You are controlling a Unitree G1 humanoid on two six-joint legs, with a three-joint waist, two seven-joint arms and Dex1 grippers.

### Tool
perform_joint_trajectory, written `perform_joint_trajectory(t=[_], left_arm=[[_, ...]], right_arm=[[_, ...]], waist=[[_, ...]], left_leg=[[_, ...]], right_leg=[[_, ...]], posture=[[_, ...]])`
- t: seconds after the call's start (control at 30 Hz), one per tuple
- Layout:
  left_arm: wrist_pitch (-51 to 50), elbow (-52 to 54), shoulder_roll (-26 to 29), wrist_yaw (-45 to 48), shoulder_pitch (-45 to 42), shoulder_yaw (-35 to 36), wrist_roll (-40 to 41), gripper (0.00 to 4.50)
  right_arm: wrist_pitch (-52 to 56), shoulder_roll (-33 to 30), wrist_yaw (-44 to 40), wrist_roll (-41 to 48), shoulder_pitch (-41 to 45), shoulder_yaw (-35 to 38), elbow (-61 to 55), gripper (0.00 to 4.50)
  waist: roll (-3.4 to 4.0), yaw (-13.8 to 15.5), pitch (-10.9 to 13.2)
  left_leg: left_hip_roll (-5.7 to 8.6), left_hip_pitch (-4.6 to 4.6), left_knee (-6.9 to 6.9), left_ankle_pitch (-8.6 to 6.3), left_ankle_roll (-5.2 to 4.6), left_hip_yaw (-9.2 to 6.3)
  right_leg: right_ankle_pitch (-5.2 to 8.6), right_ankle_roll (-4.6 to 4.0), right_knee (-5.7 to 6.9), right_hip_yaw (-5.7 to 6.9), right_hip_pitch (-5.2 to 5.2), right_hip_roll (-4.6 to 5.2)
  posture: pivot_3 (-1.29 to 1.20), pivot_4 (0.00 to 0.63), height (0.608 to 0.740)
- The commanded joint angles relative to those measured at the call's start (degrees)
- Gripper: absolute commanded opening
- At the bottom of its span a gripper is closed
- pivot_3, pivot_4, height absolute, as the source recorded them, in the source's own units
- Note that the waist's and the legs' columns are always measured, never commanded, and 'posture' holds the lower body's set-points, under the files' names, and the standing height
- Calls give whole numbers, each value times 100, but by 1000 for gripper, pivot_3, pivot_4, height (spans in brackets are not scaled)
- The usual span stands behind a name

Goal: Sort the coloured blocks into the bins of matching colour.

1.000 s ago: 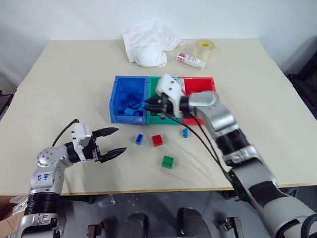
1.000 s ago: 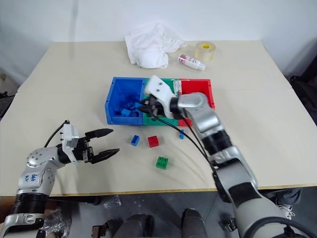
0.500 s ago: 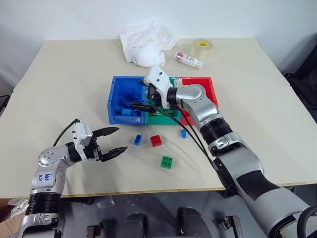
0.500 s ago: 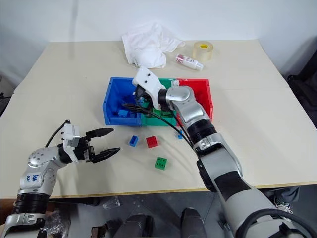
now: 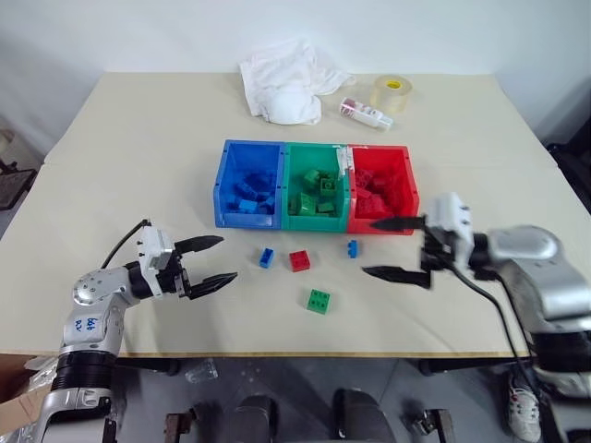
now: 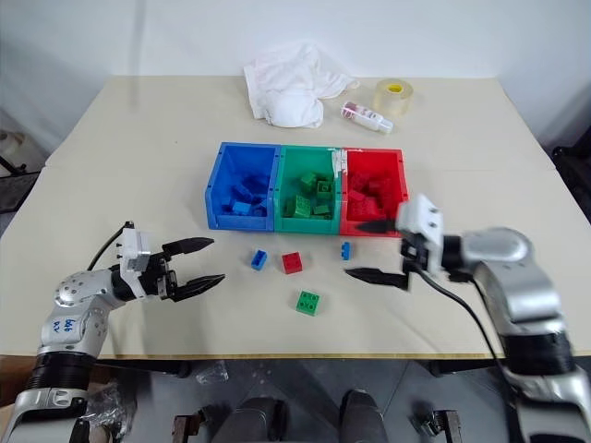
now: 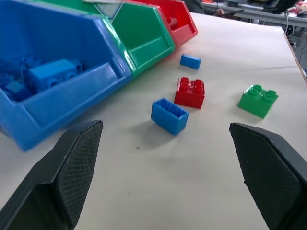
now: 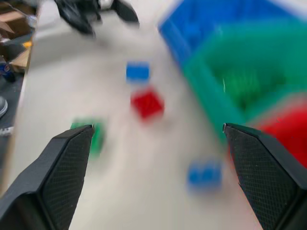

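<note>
- Blue tray (image 5: 247, 180), green tray (image 5: 314, 185) and red tray (image 5: 380, 182) stand joined in a row at the middle of the desk (image 5: 120, 157), each already holding bricks of its own colour.
- Compared with a second ago, the right gripper (image 5: 399, 247) has left the blue tray, where it was reaching in with its fingers clenched, and now hangs low over the desk just near of the red tray, at the right. Its fingers are spread wide with nothing between them.
- My reading: a blue brick has just been dropped into the blue tray, so that delivery is done and the right arm is free for the next pick.
- The left gripper (image 5: 208, 260) has not moved; it hovers at the near left of the desk with fingers released and empty.
- Four bricks still lie loose on the desk, near of the trays:
  - a narrow blue brick (image 5: 266, 257) at the left, below the blue tray;
  - a red brick (image 5: 298, 260) just right of it;
  - a small blue brick (image 5: 353, 247) close to the front of the red tray, nearest the right gripper;
  - a green brick (image 5: 318, 301) nearest the front edge.
- Judged from this, the sorting is mostly done, with four bricks left.
- Writing: a blue handwritten mark (image 5: 85, 324) shows on the left forearm, too small to read surely. A small bottle (image 5: 367, 113) at the far side carries a label I cannot read. Beside it sit a roll of clear tape (image 5: 392, 92) and a crumpled white cloth (image 5: 288, 78), neither with legible text.
</note>
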State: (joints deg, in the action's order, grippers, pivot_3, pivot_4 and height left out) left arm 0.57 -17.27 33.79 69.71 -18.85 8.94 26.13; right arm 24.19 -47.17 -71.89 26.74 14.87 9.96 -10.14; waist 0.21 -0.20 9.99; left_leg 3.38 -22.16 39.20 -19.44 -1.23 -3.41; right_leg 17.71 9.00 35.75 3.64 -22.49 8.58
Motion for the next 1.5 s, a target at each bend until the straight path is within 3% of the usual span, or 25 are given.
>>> perform_joint_trajectory(t=[0.03, 0.17, 0.3, 0.47, 0.77, 1.13, 1.23, 1.47, 1.5], left_arm=[[105, -32, 64, 105, -46, 70, 18, 4500], [122, -147, 82, 187, -115, 53, 3, 4500], [110, -204, 66, 204, -201, 23, -20, 4500], [112, -264, 6, 233, -339, -57, -63, 4500], [35, -5, 14, 180, -222, -46, -10, 4500], [-164, 521, 110, -28, 204, 136, 70, 4500], [-201, 605, 102, -77, 258, 150, 72, 4500], [-232, 651, 104, -130, 273, 163, 77, 4500], [-233, 652, 105, -133, 276, 165, 78, 4500]], right_arm=[[107, -462, -90, 228, -919, 1048, -331, 4478], [83, -756, -128, 202, -1895, 1780, -389, 4478], [158, -776, 72, 278, -1968, 1777, -570, 4478], [395, -455, 679, 188, -1318, 936, -677, 4478], [265, 862, 1789, -565, 82, -751, 240, 4478], [-214, 1796, 2260, -1167, 958, -1395, 1562, 4478], [-214, 1924, 2347, -1235, 1068, -1447, 1712, 3876], [-139, 1821, 2316, -1227, 952, -1422, 1325, 1358], [-92, 1766, 2281, -1188, 904, -1396, 1162, 1273]], waist=[[0, 28, 0], [0, 34, 0], [0, 10, 0], [-1, 20, 0], [-1, 15, 0], [0, -17, 0], [0, -11, -1], [0, -12, -1], [0, -9, -1]], left_leg=[[-1, 1, 0, 0, 0, 5], [-6, 7, 0, 0, -2, 25], [-13, 14, 0, 0, -2, 44], [-14, 15, 3, 0, -2, 43], [-8, 11, 4, 0, -2, 28], [-10, 11, 3, 0, -1, 26], [-10, 12, 2, 0, -1, 24], [-9, 12, 2, 0, -1, 24], [-9, 12, 2, 0, -1, 24]], right_leg=[[0, 0, 0, -2, 1, 0], [0, 1, -5, -9, 3, -1], [0, 1, -5, -15, 2, -2], [0, 1, -4, -17, 2, -1], [0, 1, 0, -13, -3, 0], [0, 1, 3, -13, -6, -3], [0, 1, 7, -13, -6, -3], [0, 1, 7, -13, -7, -2], [0, 1, 7, -13, -7, -2]], posture=[[0, 150, 740], [0, 150, 740], [0, 150, 740], [0, 150, 740], [0, 150, 740], [0, 150, 740], [0, 150, 740], [0, 150, 740], [0, 150, 740]])
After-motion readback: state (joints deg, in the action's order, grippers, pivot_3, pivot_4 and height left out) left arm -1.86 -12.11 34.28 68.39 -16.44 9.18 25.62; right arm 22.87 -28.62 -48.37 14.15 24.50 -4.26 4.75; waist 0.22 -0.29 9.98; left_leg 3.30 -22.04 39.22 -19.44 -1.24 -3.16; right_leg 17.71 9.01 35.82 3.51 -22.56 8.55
